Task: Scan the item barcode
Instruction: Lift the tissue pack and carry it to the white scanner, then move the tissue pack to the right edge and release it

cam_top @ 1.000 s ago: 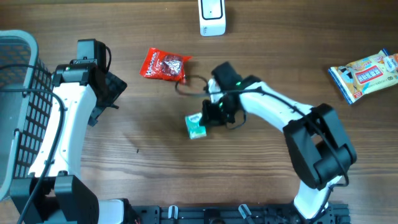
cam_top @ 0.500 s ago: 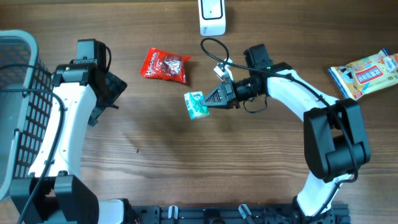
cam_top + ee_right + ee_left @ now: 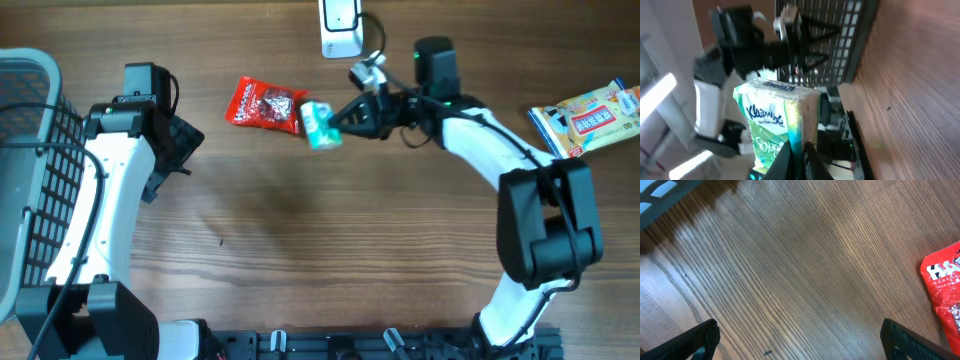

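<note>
The item is a green Kleenex tissue pack (image 3: 319, 124), held off the table by its edge with my right gripper (image 3: 340, 119) shut on it. In the right wrist view the pack (image 3: 776, 122) stands on end above the gripper (image 3: 799, 161), its printed face toward the camera. No barcode shows on it. The white scanner (image 3: 341, 26) stands at the table's far edge, just beyond the pack. My left gripper (image 3: 181, 150) hovers over bare wood at the left. Its jaws stand wide open (image 3: 800, 345) with nothing between them.
A red snack bag (image 3: 265, 105) lies right beside the lifted pack, also at the left wrist view's right edge (image 3: 945, 282). A yellow and blue packet (image 3: 588, 117) lies far right. A grey wire basket (image 3: 28, 170) stands at the left edge.
My right arm has lifted the tissue pack off the table's middle and carried it toward the far edge, turning it on end near the scanner. The left arm has not moved.
</note>
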Tool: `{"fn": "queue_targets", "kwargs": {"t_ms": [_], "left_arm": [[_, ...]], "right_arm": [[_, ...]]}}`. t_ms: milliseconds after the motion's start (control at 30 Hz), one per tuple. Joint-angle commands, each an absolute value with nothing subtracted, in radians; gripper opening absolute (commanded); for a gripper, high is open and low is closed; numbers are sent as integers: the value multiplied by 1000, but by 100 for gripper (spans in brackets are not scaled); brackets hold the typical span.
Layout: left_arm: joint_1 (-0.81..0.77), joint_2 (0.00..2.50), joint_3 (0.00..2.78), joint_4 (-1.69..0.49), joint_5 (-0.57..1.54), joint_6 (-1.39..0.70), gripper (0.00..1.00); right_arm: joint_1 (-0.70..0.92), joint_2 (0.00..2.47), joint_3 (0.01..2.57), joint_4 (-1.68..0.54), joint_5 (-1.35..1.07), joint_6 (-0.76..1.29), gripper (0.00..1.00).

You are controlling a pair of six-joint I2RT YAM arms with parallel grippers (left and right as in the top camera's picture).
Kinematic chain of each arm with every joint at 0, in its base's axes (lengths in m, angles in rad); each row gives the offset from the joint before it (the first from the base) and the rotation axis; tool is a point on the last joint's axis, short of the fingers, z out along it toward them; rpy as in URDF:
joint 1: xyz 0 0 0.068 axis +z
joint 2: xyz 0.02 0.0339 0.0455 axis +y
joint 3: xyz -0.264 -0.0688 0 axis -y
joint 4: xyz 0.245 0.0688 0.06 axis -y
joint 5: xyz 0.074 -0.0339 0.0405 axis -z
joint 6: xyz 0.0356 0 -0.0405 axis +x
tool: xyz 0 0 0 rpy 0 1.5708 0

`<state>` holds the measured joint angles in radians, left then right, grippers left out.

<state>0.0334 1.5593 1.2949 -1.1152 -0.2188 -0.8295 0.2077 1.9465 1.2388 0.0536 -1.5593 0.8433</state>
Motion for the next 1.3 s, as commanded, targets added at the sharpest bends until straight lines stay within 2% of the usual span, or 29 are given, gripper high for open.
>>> {"fn": "queue_targets", "kwargs": {"t_ms": [0, 133, 567, 767, 967, 1067, 1167, 1200, 1267], "left_arm": [[39, 1554, 1293, -1115, -236, -846, 100], [39, 1554, 1293, -1115, -236, -846, 100], [39, 1554, 1293, -1115, -236, -846, 100], [39, 1554, 1293, -1115, -236, -846, 100], [39, 1554, 1293, -1115, -236, -846, 100], [39, 1554, 1293, -1115, -236, -846, 100], [39, 1554, 1293, -1115, -236, -846, 100], [39, 1554, 1293, -1115, -236, -846, 100], [39, 1554, 1293, -1115, -236, -846, 100]], "right_arm": [[99, 1945, 1251, 60, -1621, 945, 4], [5, 1945, 1250, 59, -1622, 944, 4], [1, 1945, 1250, 60, -1613, 939, 4], [22, 1945, 1250, 60, -1439, 977, 4], [60, 1945, 1282, 160, -936, 934, 5], [101, 1945, 1411, -46, -615, 794, 5], [215, 1945, 1589, -282, -67, 629, 4], [267, 1945, 1643, -295, 124, 571, 4], [349, 1945, 1665, -215, 357, 439, 5]]}}
